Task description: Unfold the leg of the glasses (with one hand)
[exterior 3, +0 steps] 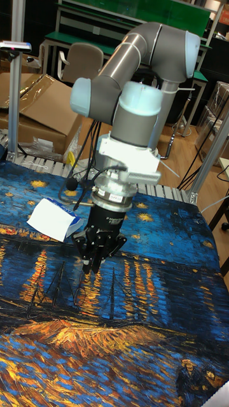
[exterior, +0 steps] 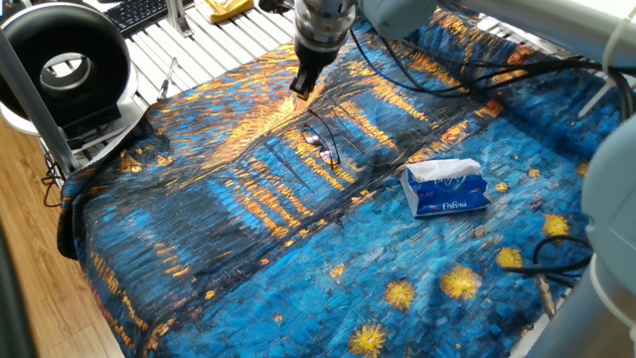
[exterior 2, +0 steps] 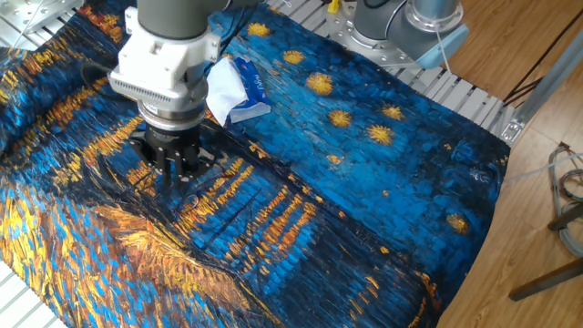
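Black two-finger gripper (exterior: 301, 86) w/ fingers close together, glasses held by one leg, hanging above painted blue-orange cloth (exterior: 248, 229).
Thin dark wire-frame glasses (exterior: 322, 145) hang from gripper's fingertips, over cloth; legs hard to make out, hidden behind gripper in other fixed view. Blue-white tissue pack (exterior: 444, 188) farther off. Workshop bench behind.
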Controlling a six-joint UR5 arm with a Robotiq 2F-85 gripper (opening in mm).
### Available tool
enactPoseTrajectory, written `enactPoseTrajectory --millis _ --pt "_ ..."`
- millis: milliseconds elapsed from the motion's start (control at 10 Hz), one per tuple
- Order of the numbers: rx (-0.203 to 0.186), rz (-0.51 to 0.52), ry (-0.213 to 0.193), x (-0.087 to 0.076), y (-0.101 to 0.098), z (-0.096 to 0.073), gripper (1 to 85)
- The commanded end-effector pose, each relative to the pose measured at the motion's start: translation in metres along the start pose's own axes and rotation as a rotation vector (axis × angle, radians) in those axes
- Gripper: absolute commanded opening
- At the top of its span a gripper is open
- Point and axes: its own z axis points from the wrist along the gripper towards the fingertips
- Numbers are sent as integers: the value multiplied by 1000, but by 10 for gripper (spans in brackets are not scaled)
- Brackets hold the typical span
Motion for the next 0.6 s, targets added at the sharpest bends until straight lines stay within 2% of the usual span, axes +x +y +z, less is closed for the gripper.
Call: enactPoseTrajectory --millis 0,200,300,500 --pt "-100 146 116 27 26 15 280" --pt "-80 155 173 42 21 19 280" --pt "-75 155 177 43 20 19 280" --pt "-77 159 216 53 22 18 277"
